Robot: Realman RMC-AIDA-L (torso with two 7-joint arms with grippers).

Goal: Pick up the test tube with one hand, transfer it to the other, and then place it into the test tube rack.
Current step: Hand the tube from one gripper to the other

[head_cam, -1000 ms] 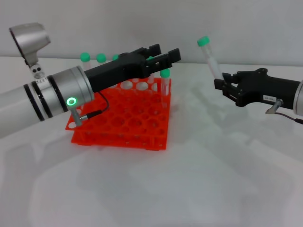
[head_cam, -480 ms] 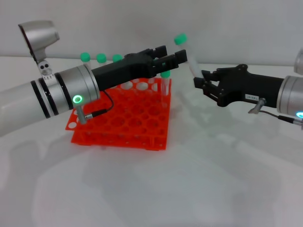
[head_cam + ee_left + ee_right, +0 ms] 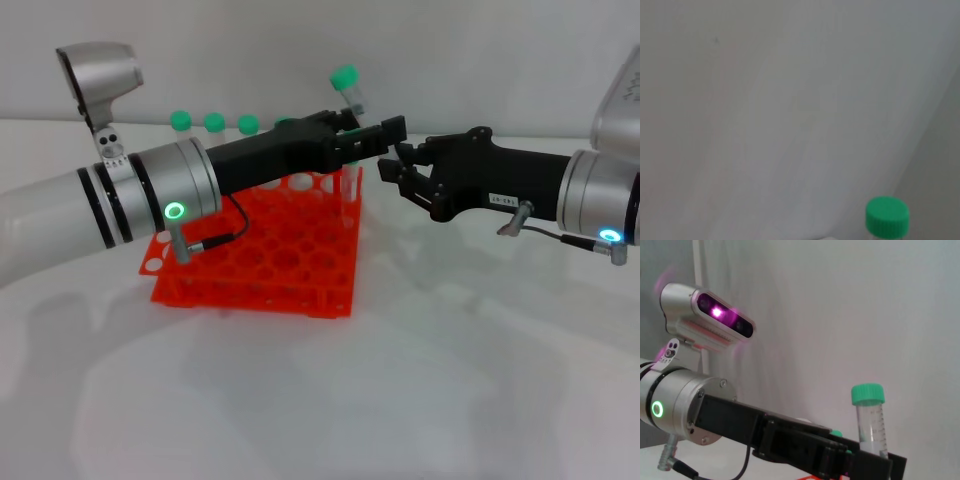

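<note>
White tabletop (image 3: pixel 400 380) | right gripper (image 3: pixel 392 172) clamps test tube (image 3: pixel 350 92) upright for handover | left gripper (image 3: pixel 385 135) alongside, finger state unclear | rack (image 3: pixel 250 270) far-left beneath

head: high, looking down at table (image 3: pixel 400 400) | wrists: near, facing wall; both share green-capped tube (image 3: pixel 869 415)

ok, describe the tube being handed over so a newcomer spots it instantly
Start at the orange test tube rack. Just above its far right corner the left tool and right tool meet tip to tip. The test tube sticks up between them, green cap highest, held in mid-air, unlike the capped tubes standing in the rack.
</note>
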